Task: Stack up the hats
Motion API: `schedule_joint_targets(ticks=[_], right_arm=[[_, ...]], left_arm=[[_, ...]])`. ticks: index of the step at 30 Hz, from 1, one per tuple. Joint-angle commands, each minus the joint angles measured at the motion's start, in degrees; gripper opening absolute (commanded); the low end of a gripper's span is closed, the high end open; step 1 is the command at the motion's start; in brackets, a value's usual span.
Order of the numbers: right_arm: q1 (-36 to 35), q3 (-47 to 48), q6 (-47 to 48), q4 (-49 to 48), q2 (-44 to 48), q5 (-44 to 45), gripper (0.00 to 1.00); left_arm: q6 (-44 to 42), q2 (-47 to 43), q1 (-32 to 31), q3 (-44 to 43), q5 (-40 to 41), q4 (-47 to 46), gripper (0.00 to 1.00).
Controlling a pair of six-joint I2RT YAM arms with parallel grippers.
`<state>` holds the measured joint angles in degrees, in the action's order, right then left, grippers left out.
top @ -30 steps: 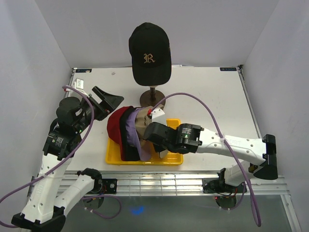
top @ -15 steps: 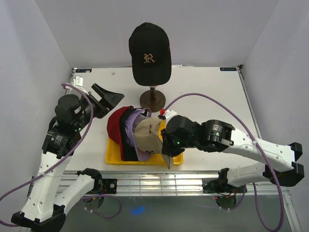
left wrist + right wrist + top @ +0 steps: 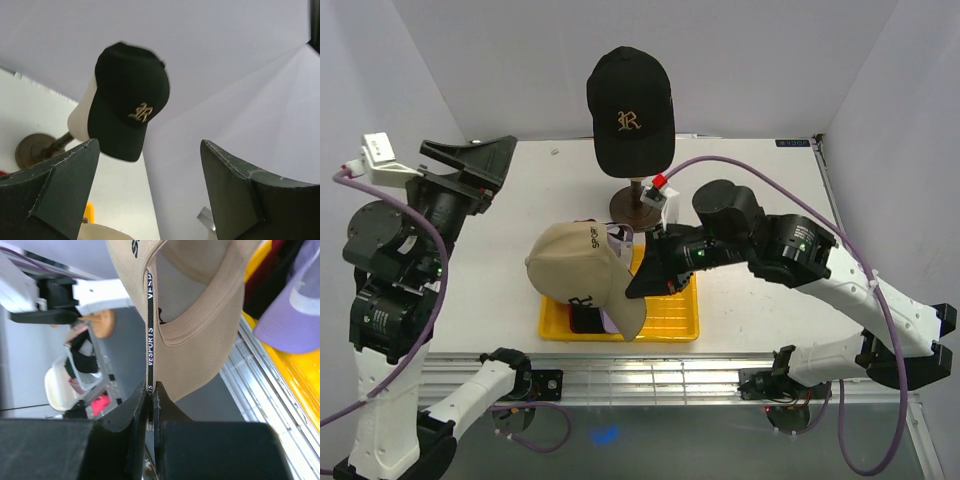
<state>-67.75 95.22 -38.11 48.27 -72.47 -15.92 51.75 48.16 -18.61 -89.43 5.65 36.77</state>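
Note:
My right gripper (image 3: 638,284) is shut on the brim of the tan cap (image 3: 578,272) and holds it in the air over the left half of the yellow tray (image 3: 672,318). In the right wrist view the jaws (image 3: 151,388) pinch the brim's black-trimmed edge, and the tan cap (image 3: 200,315) hangs in front. The lavender cap (image 3: 617,238) and a black cap (image 3: 582,320) peek out below it in the tray. The lavender cap (image 3: 290,315) and a dark red cap (image 3: 274,270) lie on the tray (image 3: 295,382). My left gripper (image 3: 470,165) is open, empty and raised at the far left (image 3: 150,185).
A black cap with a gold "R" (image 3: 630,110) sits on the cream mannequin head on a stand (image 3: 638,205) behind the tray. It also shows in the left wrist view (image 3: 127,110). The table's front edge rail (image 3: 650,375) runs just below the tray.
My right gripper has lifted the tan cap off the pile in the tray, up and to the left. My left arm has risen and swung back to the left.

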Motion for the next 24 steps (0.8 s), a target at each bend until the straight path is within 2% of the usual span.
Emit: schedule_joint_targets(ticks=[1, 3, 7, 9, 10, 11, 12, 13, 15, 18, 24], right_arm=[[3.8, 4.6, -0.5, -7.6, -0.1, -8.5, 0.08], [8.0, 6.0, -1.4, -9.9, -0.4, -12.7, 0.08], [17.7, 16.0, -4.8, -17.6, -6.3, -22.1, 0.08], [22.1, 20.2, -10.2, -31.3, -8.8, -29.5, 0.08], [23.2, 20.4, -18.8, -38.0, -11.3, -31.3, 0.08], [24.3, 20.6, -23.8, -53.2, -12.6, -33.8, 0.08], [26.5, 21.1, -28.7, -59.8, -16.0, -34.4, 0.08], [27.6, 22.2, -38.3, -65.6, -17.9, -34.6, 0.08], [31.0, 27.5, -45.3, -77.9, -22.0, -32.5, 0.08], [34.8, 32.6, -51.7, -84.1, -29.2, -26.6, 0.08], [41.5, 29.9, -58.5, -89.8, -32.0, -15.3, 0.08]], left_arm=[[-0.3, 1.3, -0.1, -4.5, 4.9, -1.7, 0.92], [0.0, 0.4, -0.1, -4.6, 6.8, -2.8, 0.91], [-0.4, -2.4, -0.1, -3.7, 11.6, -8.3, 0.92], [-1.7, -3.2, -0.1, -3.9, 13.1, -9.8, 0.92], [-2.1, -3.5, -0.1, -4.2, 13.2, -10.6, 0.91], [-2.8, -3.5, -0.1, -4.4, 13.1, -10.7, 0.91], [-3.2, -3.3, -0.1, -5.0, 12.9, -10.6, 0.91], [-3.2, -3.3, -0.1, -5.1, 12.8, -9.8, 0.91], [-3.2, -3.3, -0.1, -4.8, 12.7, -9.4, 0.91], [-2.9, -4.0, -0.1, -2.9, 12.4, -8.8, 0.91], [-2.9, -4.0, -0.1, -0.7, 11.0, -7.0, 0.91]])
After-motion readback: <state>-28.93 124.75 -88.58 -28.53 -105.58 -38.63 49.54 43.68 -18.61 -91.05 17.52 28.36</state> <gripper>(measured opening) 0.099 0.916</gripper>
